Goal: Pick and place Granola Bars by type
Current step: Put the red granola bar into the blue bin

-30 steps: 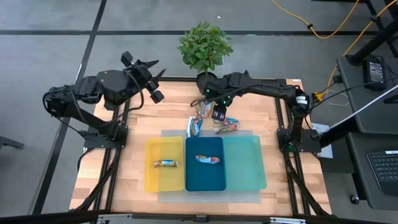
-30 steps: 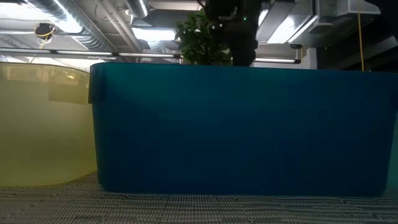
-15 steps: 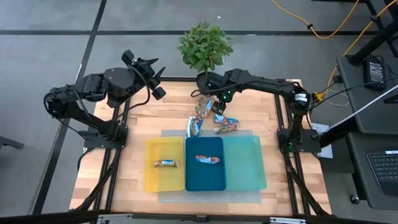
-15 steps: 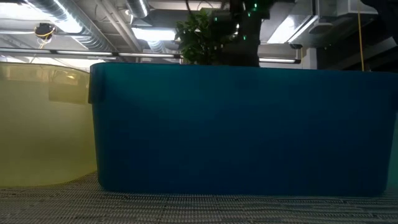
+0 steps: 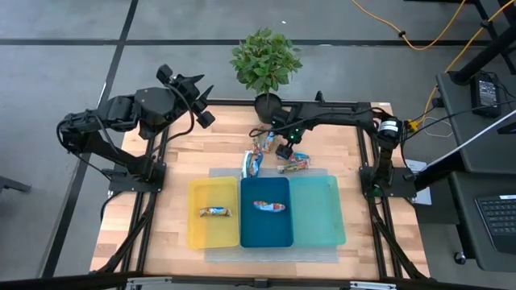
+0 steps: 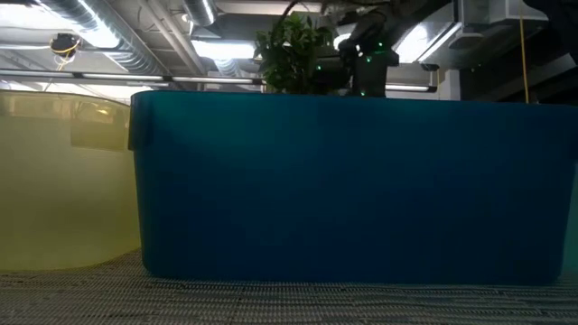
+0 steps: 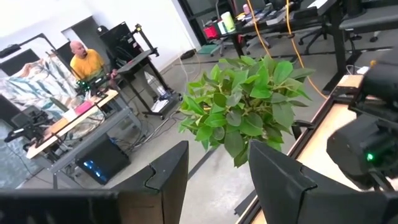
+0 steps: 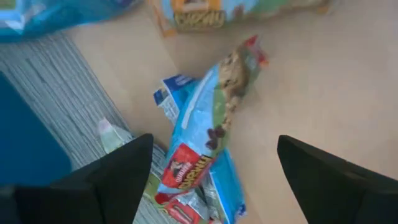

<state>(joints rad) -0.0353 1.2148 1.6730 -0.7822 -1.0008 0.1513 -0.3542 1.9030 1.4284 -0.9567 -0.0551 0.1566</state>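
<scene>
I see the loose Granola Bars lying in a small heap on the wooden bench, just behind the three trays and in front of the potted plant. In the right wrist view a blue-wrapped bar lies across other wrappers, and one orange-brown wrapper lies a little apart from it. One bar is already inside the yellow tray, and one blue bar is inside the dark blue tray. The teal tray stands to the right of these two, touching the dark blue one.

My right tool hangs directly above the heap, with its two fingers spread wide and nothing between them; the blue-wrapped bar lies below the gap. My left tool waits high beside the left back corner of the bench, pointing toward the plant. Its fingers are partly apart and they hold nothing.

In the left wrist view a person in a yellow shirt sits at a desk in the room behind.
</scene>
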